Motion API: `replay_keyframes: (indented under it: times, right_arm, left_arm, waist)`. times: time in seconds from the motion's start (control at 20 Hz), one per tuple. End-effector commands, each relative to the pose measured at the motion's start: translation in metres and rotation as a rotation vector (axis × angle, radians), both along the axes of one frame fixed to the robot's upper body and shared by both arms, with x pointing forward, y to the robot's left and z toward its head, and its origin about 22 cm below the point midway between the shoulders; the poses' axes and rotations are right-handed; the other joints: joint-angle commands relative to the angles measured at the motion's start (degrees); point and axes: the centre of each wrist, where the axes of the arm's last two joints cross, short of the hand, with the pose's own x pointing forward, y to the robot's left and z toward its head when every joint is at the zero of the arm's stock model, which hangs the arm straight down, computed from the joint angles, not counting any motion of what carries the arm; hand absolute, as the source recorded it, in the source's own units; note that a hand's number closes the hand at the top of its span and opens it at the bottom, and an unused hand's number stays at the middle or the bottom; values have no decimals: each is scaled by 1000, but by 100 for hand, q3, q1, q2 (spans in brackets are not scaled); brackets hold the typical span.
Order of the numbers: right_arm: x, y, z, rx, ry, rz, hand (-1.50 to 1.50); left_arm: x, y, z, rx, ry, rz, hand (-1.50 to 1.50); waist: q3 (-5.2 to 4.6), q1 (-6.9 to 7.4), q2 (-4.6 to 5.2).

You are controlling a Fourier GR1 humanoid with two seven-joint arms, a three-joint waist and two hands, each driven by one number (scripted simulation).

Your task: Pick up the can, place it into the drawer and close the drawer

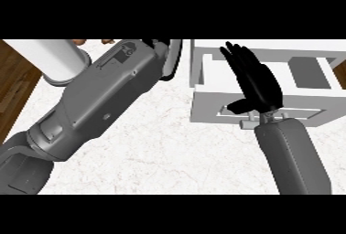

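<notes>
My left forearm (101,96) crosses the view from the lower left up to the top middle. Only a dark bit of the left hand (158,45) shows at the top edge, beside the drawer's left wall. A pale grey upright shape (175,57) sits against that hand; I cannot tell whether it is the can. The white drawer (202,98) stands pulled out at the right, its grey inside (307,73) showing. My right hand (258,84) hovers open over the drawer's front part, fingers straight and pointing away, its thumb near the front panel's handle (251,122).
A wide white cylinder (57,57) stands at the top left of the marble counter (169,155). Small orange-brown things (81,42) peek out at the top edge. Dark wooden floor (13,87) lies beyond the counter's left edge.
</notes>
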Motion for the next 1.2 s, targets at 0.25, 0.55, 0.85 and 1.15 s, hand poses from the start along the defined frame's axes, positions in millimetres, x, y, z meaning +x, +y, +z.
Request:
replay_keyframes:
  times: [0.25, 0.55, 0.85, 1.15]
  right_arm:
    - [40, 1, -48, -98, -14, -76, -150]
    - [51, -14, -71, -132, -47, -152, -150]
    - [68, 4, -63, -116, -105, -173, -150]
    - [82, -9, -52, -117, -160, -202, -150]
  left_arm:
    - [-4, 38, 9, 4, 7, 39, -150]
    - [-14, 43, 19, 5, -4, 16, -150]
    - [-14, 66, 8, -2, 6, 38, -150]
    - [-22, 67, 20, -2, -9, 17, -150]
  waist:
    - [6, -9, 25]
    - [12, 107, 44]
    - [9, 135, 93]
    - [14, 197, 119]
